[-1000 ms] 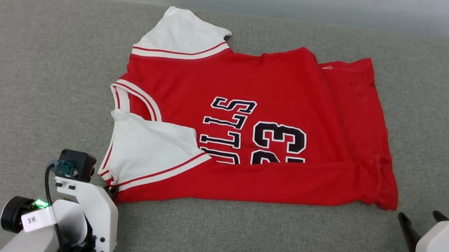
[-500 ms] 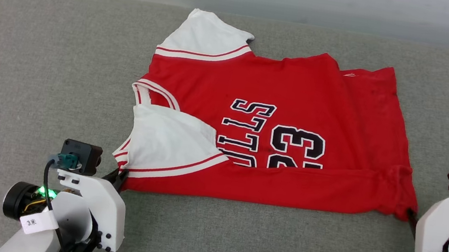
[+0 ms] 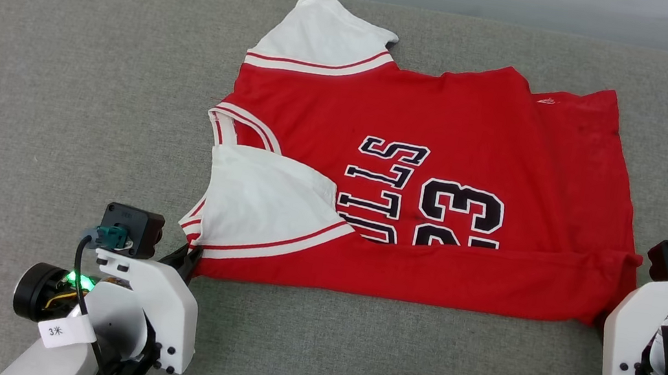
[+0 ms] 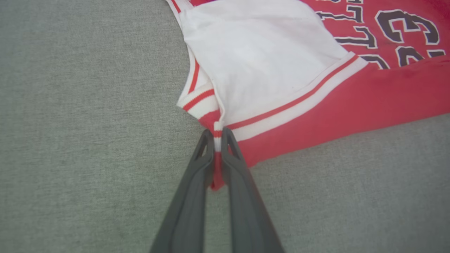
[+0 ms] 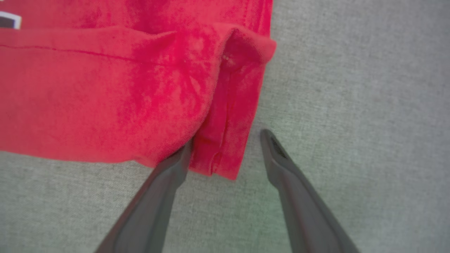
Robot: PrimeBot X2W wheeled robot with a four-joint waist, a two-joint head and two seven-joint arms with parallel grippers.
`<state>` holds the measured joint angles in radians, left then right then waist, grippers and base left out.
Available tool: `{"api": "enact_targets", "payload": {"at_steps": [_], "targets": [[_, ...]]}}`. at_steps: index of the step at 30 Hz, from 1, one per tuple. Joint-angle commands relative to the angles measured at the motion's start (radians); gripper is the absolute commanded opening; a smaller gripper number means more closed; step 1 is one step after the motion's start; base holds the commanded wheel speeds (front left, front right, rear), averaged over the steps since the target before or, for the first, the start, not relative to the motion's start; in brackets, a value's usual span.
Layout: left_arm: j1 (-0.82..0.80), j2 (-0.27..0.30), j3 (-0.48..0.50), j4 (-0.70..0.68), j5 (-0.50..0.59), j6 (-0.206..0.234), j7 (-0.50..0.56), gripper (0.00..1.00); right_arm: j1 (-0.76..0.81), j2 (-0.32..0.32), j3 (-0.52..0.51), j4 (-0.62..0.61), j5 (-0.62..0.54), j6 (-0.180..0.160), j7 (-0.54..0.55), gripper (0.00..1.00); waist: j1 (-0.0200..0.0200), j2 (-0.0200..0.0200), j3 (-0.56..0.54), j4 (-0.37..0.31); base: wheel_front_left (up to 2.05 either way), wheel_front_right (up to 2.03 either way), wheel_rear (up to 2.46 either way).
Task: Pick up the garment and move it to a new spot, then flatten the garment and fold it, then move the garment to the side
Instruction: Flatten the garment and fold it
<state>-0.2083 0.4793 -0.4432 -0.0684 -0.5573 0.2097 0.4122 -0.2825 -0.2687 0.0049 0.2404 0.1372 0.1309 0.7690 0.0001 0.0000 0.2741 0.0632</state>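
Two grippers are on the near edge now, and that is the main change. On the left, my left gripper (image 4: 218, 135) stays clamped on the striped trim at the tip of the white sleeve (image 4: 267, 63), with cloth pinched between both fingers, same as a second ago. The head camera has swung, so the whole picture has slid and the shirt (image 3: 446, 131) sits further right and higher in that view. I don't count that as the shirt moving. It lies flat on the grey cushion (image 3: 57, 109), neck to my left and hem to my right. The near sleeve is folded in over the chest, and the near long edge is turned up over the lower part of the lettering and the 23. On the right, my right gripper (image 5: 226, 138) was standing off from the hem corner (image 5: 225, 154) a second ago and has since come right up to it. Its fingers are spread wide, one tip at the fabric edge and the other on bare cushion just beside the corner, so the corner sits between them but is not pinched yet. My read is that the first lengthwise fold is in and I hold one end of the near edge. The other end is lined up for a grab, and it needs a close on the right before any lift or drag of that edge.
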Motion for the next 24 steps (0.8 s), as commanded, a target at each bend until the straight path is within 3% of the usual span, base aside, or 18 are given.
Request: {"api": "enact_targets", "payload": {"at_steps": [1,2,3,4,5,12,24], "targets": [[-0.010,0.004,0.000,-0.003,0.004,-0.002,0.004,0.00,0.012,0.011,0.023,0.038,0.003,0.000,0.006,1.00,-0.0001,0.0000,0.002,0.002,0.00,0.00,0.00],[-0.010,0.005,-0.001,-0.002,0.005,-0.001,0.005,0.00,0.014,0.010,0.037,0.052,0.005,0.000,0.008,0.85,-0.0001,0.0000,0.002,0.004,0.00,0.00,0.00],[-0.009,0.006,-0.001,-0.001,0.005,-0.002,0.005,0.00,0.017,0.009,0.052,0.066,0.013,0.000,0.009,0.31,-0.0001,0.0000,0.002,0.005,0.00,0.00,0.00],[-0.008,0.006,-0.002,0.001,0.004,-0.003,0.005,0.00,0.020,0.006,0.067,0.079,0.022,0.001,0.010,0.11,-0.0001,0.0000,0.000,0.006,0.00,0.00,0.00],[-0.006,0.008,-0.002,0.004,0.003,-0.003,0.005,0.00,0.021,0.000,0.079,0.089,0.029,0.001,0.009,0.00,-0.0001,0.0000,-0.002,0.007,0.00,0.00,0.00],[0.017,0.019,-0.007,0.029,-0.006,-0.007,0.002,0.00,0.016,-0.070,0.078,0.116,0.040,-0.001,-0.010,0.00,-0.0001,0.0000,-0.044,0.001,0.00,0.00,0.00],[0.075,0.047,-0.049,0.083,-0.018,-0.041,0.027,0.00,0.093,-0.136,0.087,0.054,0.121,-0.001,0.018,0.00,-0.0001,0.0000,-0.164,-0.019,0.00,0.00,0.00]]}}
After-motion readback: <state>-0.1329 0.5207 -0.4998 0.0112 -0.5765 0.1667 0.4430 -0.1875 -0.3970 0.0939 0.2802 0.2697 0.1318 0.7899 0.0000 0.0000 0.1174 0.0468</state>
